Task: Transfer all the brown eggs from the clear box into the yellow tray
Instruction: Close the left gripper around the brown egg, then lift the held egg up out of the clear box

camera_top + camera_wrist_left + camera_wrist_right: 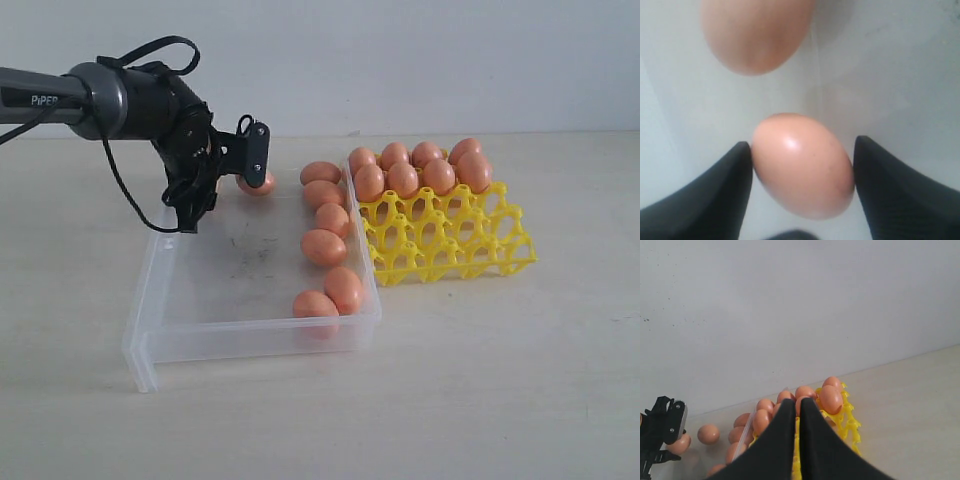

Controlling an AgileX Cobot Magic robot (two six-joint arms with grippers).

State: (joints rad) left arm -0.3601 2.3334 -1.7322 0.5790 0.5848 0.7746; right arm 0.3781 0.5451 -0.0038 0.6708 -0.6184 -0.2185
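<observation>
In the left wrist view a brown egg (802,165) sits between the black fingers, and both pads touch its sides. My left gripper (208,192) is shut on it at the far left corner of the clear box (250,335); the exterior view partly hides this egg behind the gripper. A second egg (256,183) lies just beyond. Several more eggs (323,246) lie along the box's right wall. The yellow tray (450,245) holds several eggs (402,179) in its back rows. My right gripper (796,405) is shut on nothing, high up and out of the exterior view.
The left arm (110,100) reaches in from the left edge with a loose black cable. The tray touches the box's right wall. The front cups of the tray (850,425) hold nothing. A pale wall stands behind the table.
</observation>
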